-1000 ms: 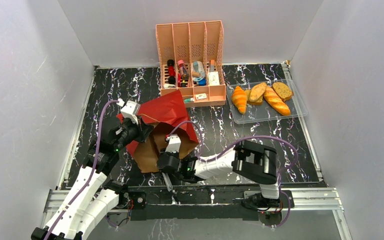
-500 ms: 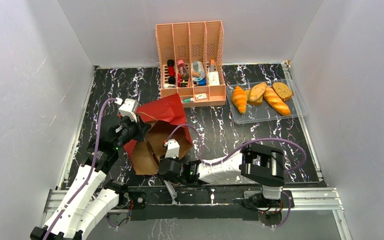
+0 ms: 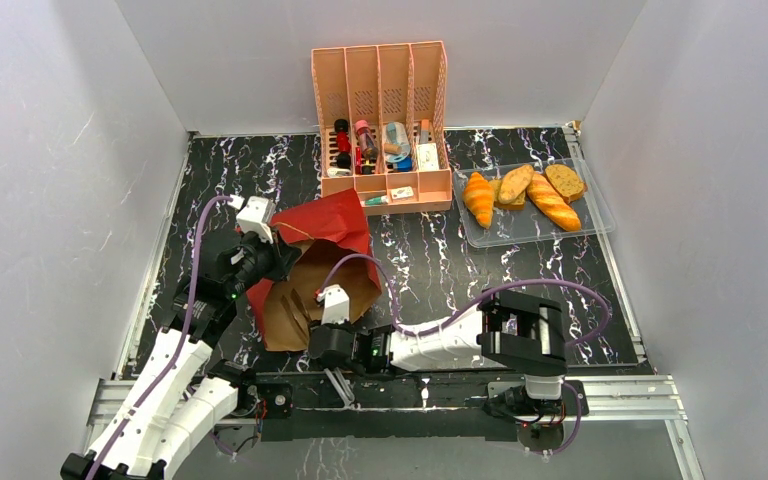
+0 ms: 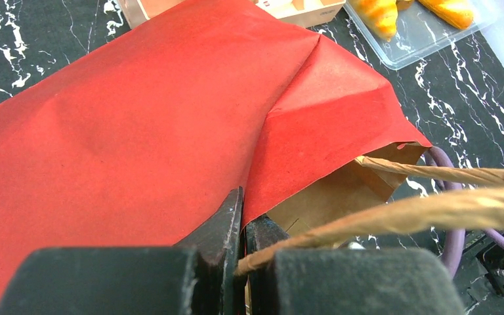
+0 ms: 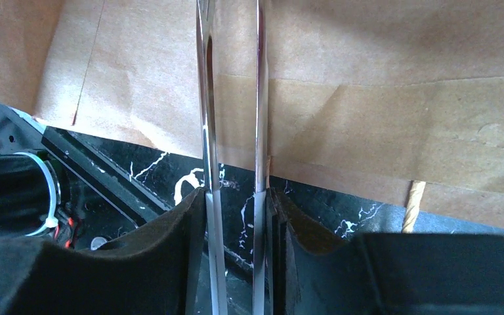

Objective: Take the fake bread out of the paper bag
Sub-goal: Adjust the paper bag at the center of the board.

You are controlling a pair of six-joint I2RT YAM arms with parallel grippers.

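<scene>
The paper bag (image 3: 312, 262), red outside and brown inside, lies on its side with its mouth toward the near edge. My left gripper (image 3: 278, 258) is shut on the bag's upper rim (image 4: 256, 197), beside a twisted paper handle (image 4: 394, 213). My right gripper (image 3: 322, 338) is low at the bag's mouth, opening around metal tongs (image 5: 233, 131) whose two blades reach over the brown paper (image 5: 367, 118); their tips are out of view. The fake bread lies in a clear tray (image 3: 600, 220): a croissant (image 3: 478, 198), a baguette (image 3: 553, 202) and slices (image 3: 516, 184). No bread shows inside the bag.
A pink slotted organizer (image 3: 382, 110) with small bottles and boxes stands at the back, just behind the bag. The right arm's purple cable (image 3: 430, 305) loops over the black marbled tabletop (image 3: 440, 250). White walls close in both sides.
My right gripper has drawn back out of the bag's mouth toward the near edge. The bag's upper flap has sunk lower and flatter. The left gripper has kept its hold.
</scene>
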